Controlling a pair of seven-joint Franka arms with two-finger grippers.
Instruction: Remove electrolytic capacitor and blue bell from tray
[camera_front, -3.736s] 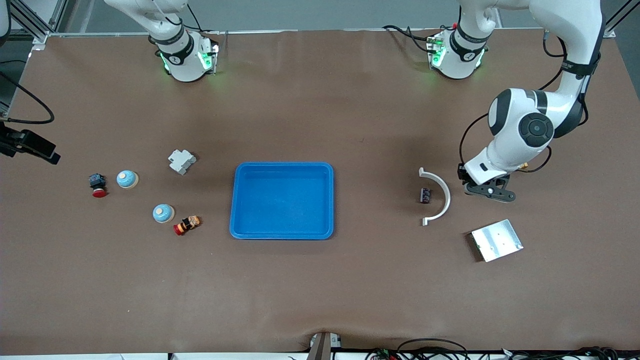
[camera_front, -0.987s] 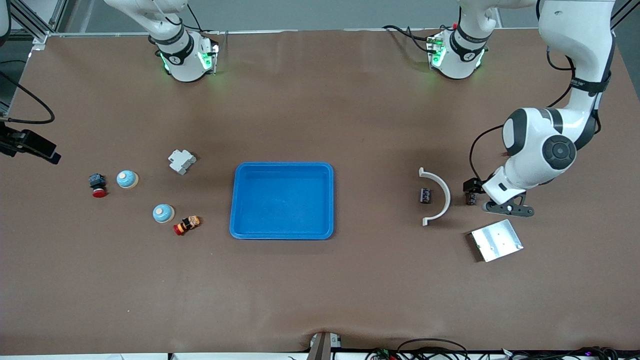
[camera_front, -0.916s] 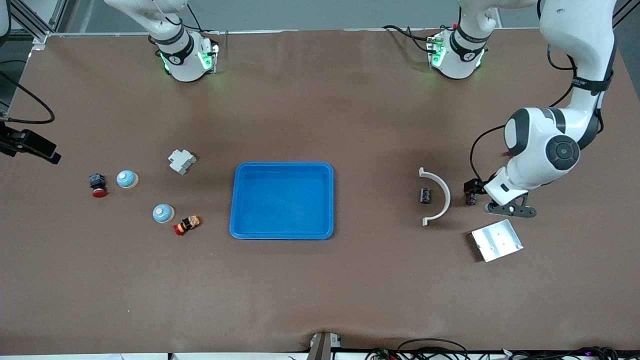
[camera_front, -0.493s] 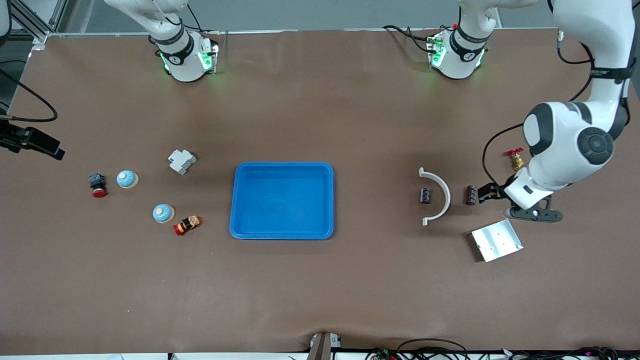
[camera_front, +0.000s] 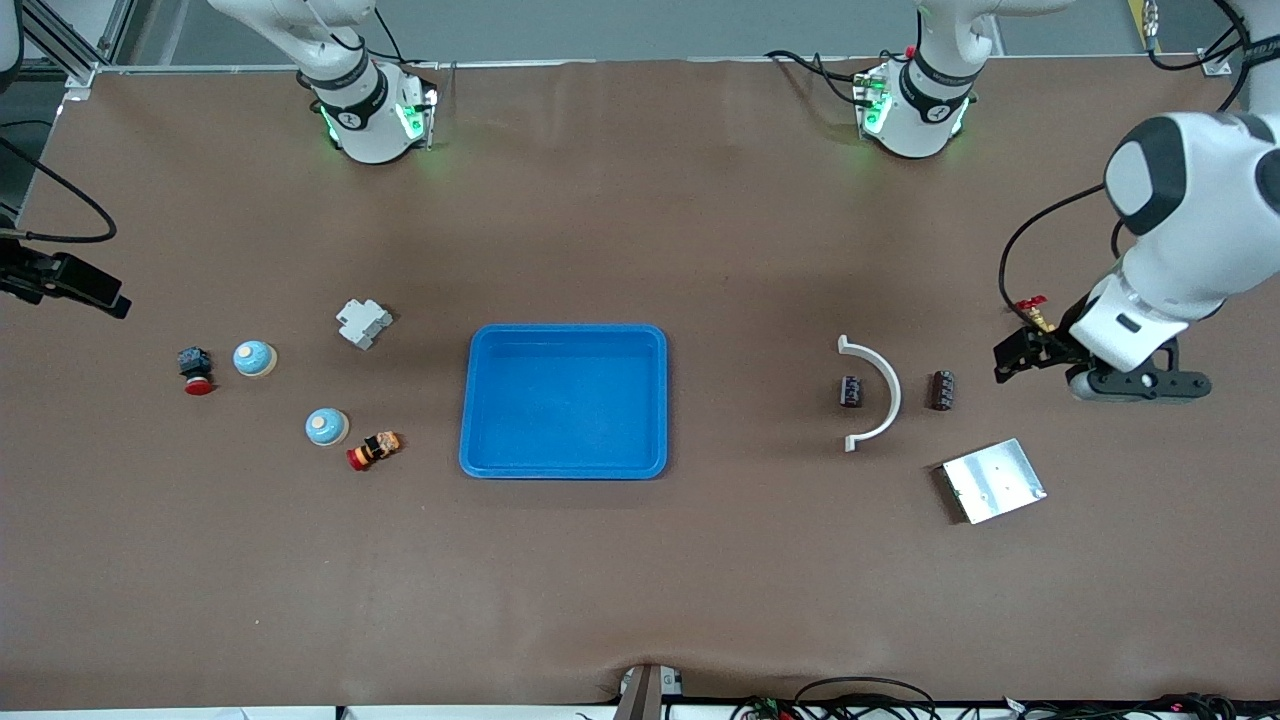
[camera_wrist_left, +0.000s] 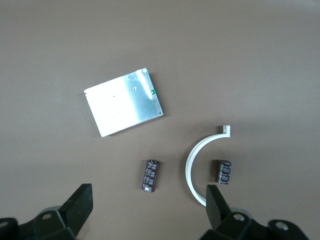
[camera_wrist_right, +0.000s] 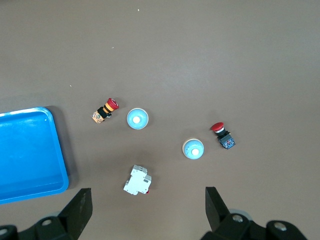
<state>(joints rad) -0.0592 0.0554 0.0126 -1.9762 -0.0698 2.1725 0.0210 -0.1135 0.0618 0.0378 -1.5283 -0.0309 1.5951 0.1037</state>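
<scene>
Two dark capacitors lie toward the left arm's end of the table: one (camera_front: 851, 390) (camera_wrist_left: 223, 171) inside a white arc (camera_front: 884, 392) (camera_wrist_left: 196, 159), the other (camera_front: 941, 389) (camera_wrist_left: 150, 175) just outside it. My left gripper (camera_front: 1008, 360) (camera_wrist_left: 148, 210) hangs open and empty in the air, beside the outer capacitor toward that end. Two light blue bells (camera_front: 254, 358) (camera_front: 326, 427) sit toward the right arm's end, in the right wrist view (camera_wrist_right: 193, 149) (camera_wrist_right: 137, 119). My right gripper (camera_wrist_right: 148, 207) is open and empty high above them, at the left edge of the front view. The blue tray (camera_front: 565, 329) (camera_wrist_right: 25, 150) is empty.
A metal plate (camera_front: 993, 480) (camera_wrist_left: 125, 107) lies nearer the front camera than the capacitors. A small red-handled valve (camera_front: 1030, 312) sits by the left gripper. Near the bells are a white breaker (camera_front: 363, 323) (camera_wrist_right: 137, 181) and two red push buttons (camera_front: 197, 370) (camera_front: 373, 450).
The left arm has swung away from the outer capacitor toward its own end of the table, uncovering that capacitor and the red valve. The left gripper has opened wider; the right stayed open.
</scene>
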